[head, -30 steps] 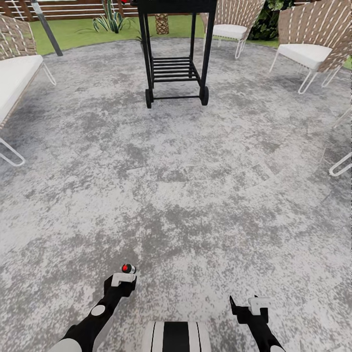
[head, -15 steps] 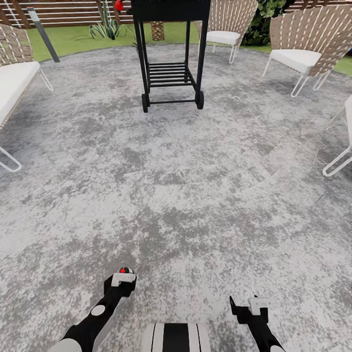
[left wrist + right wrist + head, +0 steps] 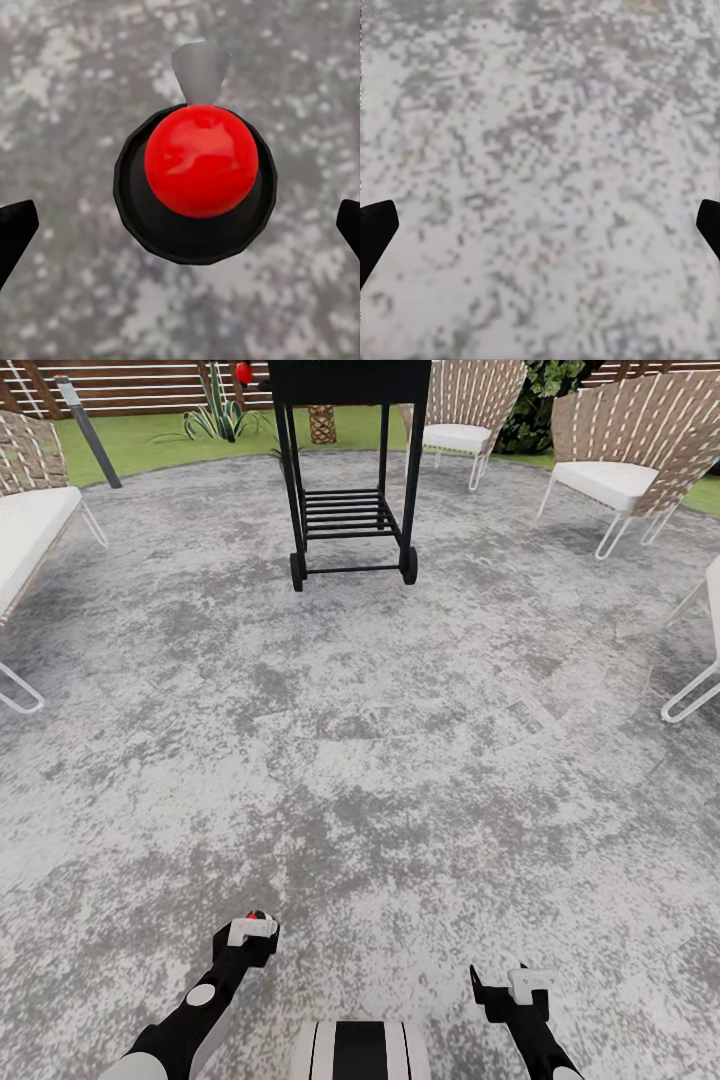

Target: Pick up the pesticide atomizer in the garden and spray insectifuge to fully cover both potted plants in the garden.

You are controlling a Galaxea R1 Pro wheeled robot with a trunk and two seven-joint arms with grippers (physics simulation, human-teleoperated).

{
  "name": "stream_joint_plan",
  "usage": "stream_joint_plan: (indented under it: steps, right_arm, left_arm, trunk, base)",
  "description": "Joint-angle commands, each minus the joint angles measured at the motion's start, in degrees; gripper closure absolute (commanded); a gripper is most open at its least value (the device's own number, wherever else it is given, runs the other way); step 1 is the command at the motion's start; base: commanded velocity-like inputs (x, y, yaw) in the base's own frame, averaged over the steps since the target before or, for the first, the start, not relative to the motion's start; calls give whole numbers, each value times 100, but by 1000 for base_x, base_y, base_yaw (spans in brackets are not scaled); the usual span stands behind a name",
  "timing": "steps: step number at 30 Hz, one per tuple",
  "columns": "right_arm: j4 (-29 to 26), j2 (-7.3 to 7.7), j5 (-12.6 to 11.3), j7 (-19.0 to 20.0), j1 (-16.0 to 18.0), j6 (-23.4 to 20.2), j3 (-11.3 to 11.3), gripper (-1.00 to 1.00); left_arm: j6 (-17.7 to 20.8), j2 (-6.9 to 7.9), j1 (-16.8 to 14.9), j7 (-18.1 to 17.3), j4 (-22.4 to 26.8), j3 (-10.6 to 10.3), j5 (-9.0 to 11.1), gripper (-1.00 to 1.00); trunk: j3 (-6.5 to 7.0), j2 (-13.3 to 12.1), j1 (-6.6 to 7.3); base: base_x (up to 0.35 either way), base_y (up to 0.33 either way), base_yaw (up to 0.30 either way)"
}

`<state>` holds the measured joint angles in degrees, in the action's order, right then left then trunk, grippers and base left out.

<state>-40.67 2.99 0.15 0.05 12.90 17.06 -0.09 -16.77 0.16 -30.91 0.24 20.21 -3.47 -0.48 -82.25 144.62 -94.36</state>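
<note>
The slim dark red-topped pesticide atomizer [image 3: 196, 180] stands on the paving between the left gripper's open fingers, lower left of head view; right gripper [image 3: 510, 988] spread, empty, w/ grey mottled stone paving [image 3: 400, 760] below. Potted plants aren't identifiable yet, so prob. best to grip the bottle, then roll steadily past the black wheeled grill cart [image 3: 350, 470] at top centre twd the green lawn [image 3: 150, 440], keeping it upright.

Mottled grey paving [image 3: 400, 710], black wheeled cart [image 3: 348, 480], woven chairs [image 3: 620, 460], slatted fence [image 3: 140, 380].

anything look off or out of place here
Nothing stands out. The pesticide atomizer sits upright between the left claw fingers, the right claw is empty, and the chairs and black cart stand upright.
</note>
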Motion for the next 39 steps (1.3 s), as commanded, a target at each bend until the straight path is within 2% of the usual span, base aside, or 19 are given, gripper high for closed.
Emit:
stream_joint_plan:
  steps: [1, 20, 39]
  right_arm:
    - [4, 0, 2, 1, 2, 17, -1, -100]
    - [3, 0, 2, -13, 2, 17, -6, -100]
    - [6, 0, 2, 3, 2, 17, -1, -100]
  left_arm:
    - [-19, 2, -3, 3, -6, -13, -5, -100]
    - [-19, 2, 5, 3, -9, -13, -5, -100]
    - [-19, 2, -2, 0, 0, -13, -5, -100]
  trunk:
    - [-3, 1, 1]
    - [76, 1, 1]
    - [118, 1, 1]
  base:
    - [0, 0, 0]
    - [12, 0, 0]
    - [-46, 0, -13]
